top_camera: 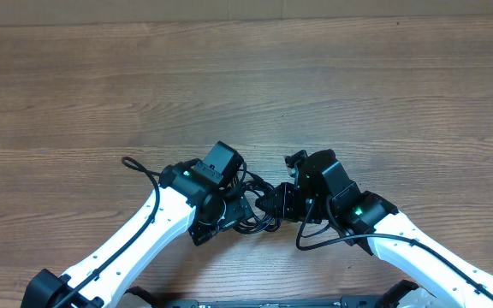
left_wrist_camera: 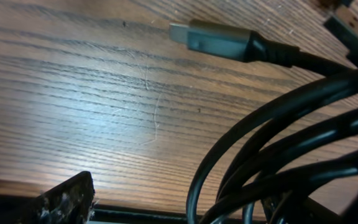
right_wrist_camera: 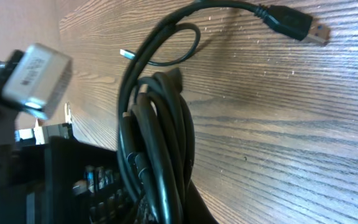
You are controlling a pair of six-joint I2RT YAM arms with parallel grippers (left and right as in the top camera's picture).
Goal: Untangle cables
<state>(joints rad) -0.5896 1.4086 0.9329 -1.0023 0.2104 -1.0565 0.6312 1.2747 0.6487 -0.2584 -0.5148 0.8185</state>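
Observation:
The black cables [top_camera: 259, 214] hang coiled in a bundle above the wooden table between my two grippers. My left gripper [top_camera: 236, 210] is at the bundle's left side. In the left wrist view its jaws [left_wrist_camera: 173, 208] are wide apart, with the cable loops [left_wrist_camera: 278, 143] against the right finger and a plug [left_wrist_camera: 219, 40] hanging free above the wood. My right gripper [top_camera: 279, 204] is at the bundle's right side. In the right wrist view its jaws [right_wrist_camera: 166, 205] are closed around the cable strands [right_wrist_camera: 160, 124]. A silvery-tipped plug [right_wrist_camera: 297, 25] and a thin end [right_wrist_camera: 126, 54] are loose.
The wooden table [top_camera: 246, 85] stretches far ahead and to both sides. A thicker arm wire [top_camera: 323, 241] loops beside the right arm, and another [top_camera: 139, 167] sticks out by the left arm. The left arm's grey camera box [right_wrist_camera: 36, 74] is close to the right wrist.

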